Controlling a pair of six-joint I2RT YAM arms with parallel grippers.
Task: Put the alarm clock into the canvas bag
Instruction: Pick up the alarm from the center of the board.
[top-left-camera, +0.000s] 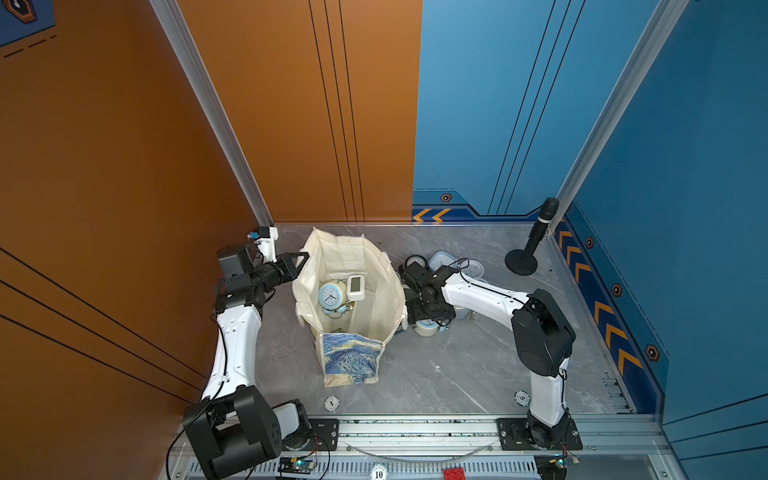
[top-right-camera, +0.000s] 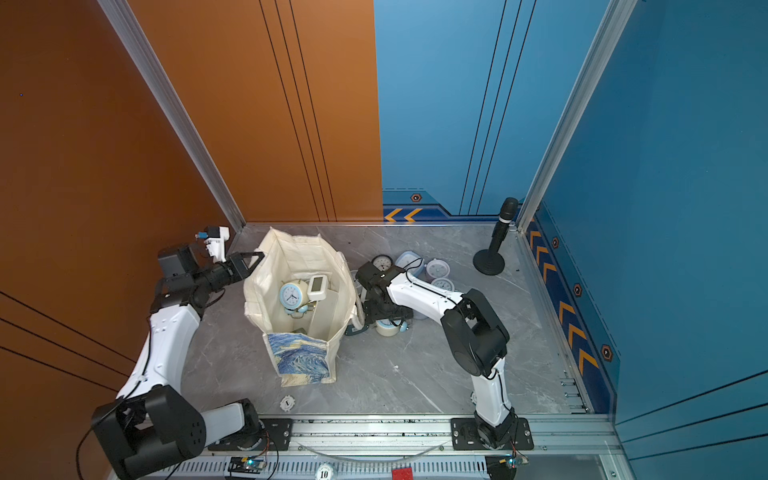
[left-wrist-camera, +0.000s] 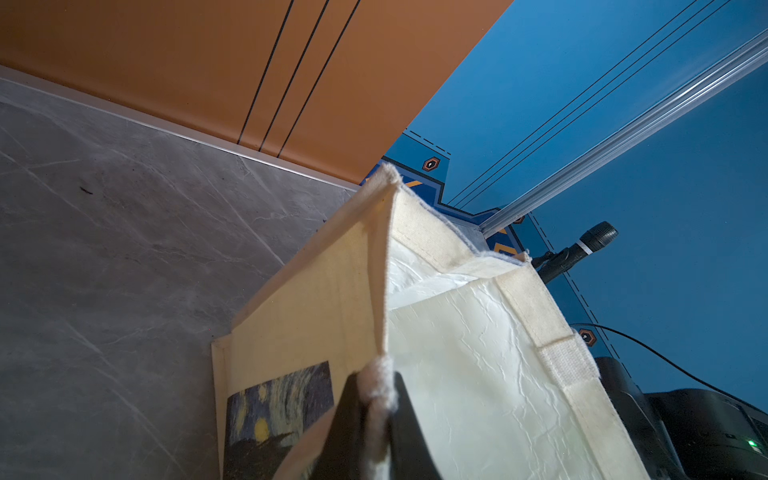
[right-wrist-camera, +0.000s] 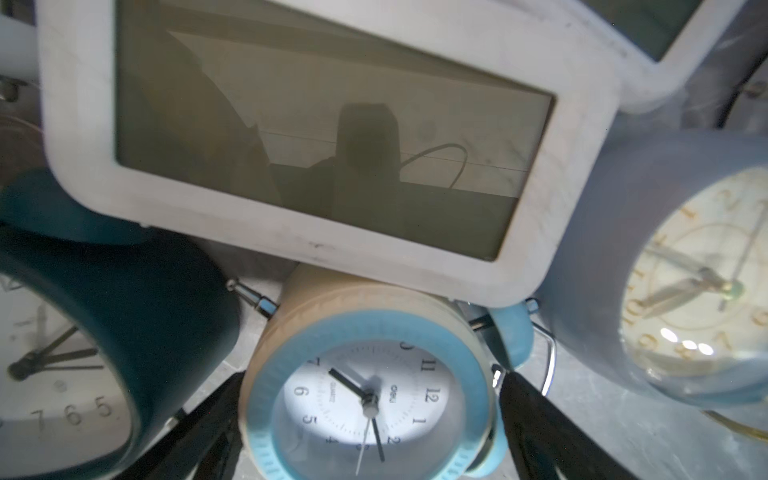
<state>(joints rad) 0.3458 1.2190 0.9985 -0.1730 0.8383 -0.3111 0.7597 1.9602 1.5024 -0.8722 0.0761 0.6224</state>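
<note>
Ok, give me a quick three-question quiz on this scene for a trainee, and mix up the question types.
1. True or false: the left gripper is shut on the rim of the canvas bag.
2. Multiple choice: the open right gripper has a finger on either side of A) a coffee mug, B) the cream and blue twin-bell alarm clock, C) a banana.
3. Short answer: which two clocks show inside the bag in both top views?

Key: 1 true. 2 B. 3 a blue-rimmed twin-bell clock and a white digital clock.
</note>
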